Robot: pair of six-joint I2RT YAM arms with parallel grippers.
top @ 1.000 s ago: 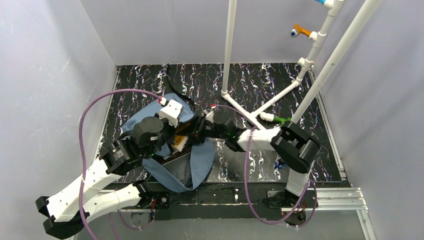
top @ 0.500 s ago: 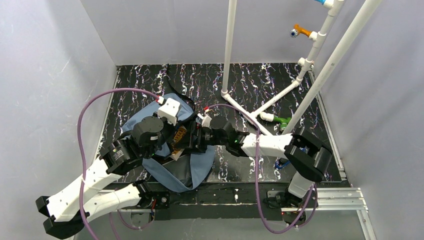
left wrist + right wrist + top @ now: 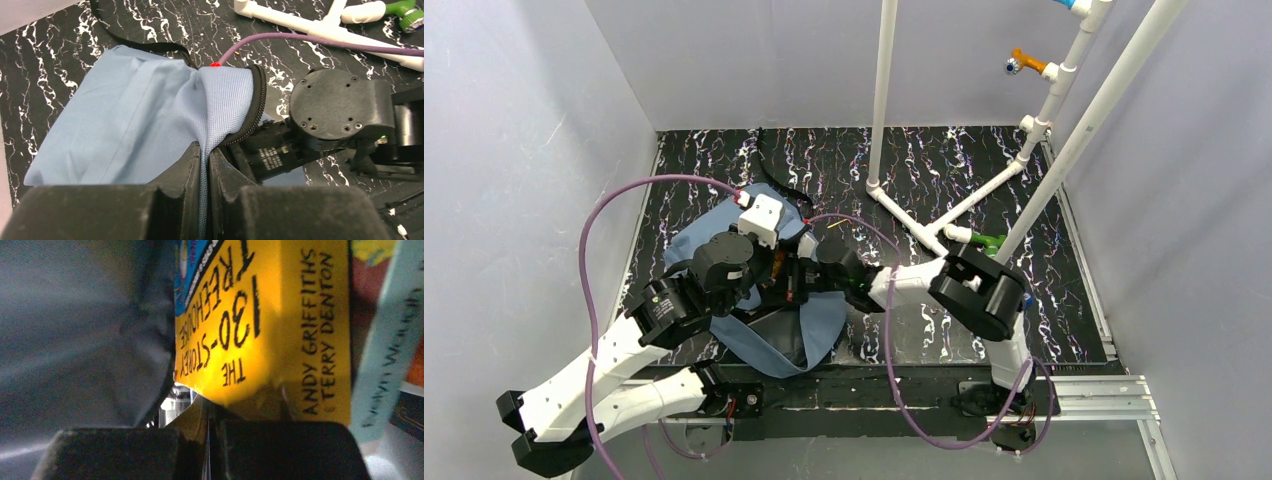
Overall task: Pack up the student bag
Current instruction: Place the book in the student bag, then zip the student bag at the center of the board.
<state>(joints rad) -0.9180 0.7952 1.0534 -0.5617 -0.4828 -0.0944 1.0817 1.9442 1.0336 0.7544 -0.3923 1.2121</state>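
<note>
Student bag [image 3: 822, 318] lies flat left of the white pipe frame [image 3: 909, 217], long axis near-to-far, mouth facing the frame. Right arm reaches from the frame side into the mouth. Right gripper [image 3: 212, 427] is shut next to a yellow book [image 3: 280, 315]. Left gripper [image 3: 204, 160] is pinched on the bag's zipper-edge fabric.

The book [image 3: 260, 340] lies inside the student bag [image 3: 130, 125] on the table [image 3: 924, 160].

Arms converge, left end effector [image 3: 205, 154] and right end effector [image 3: 212, 432] pinched shut.
</note>
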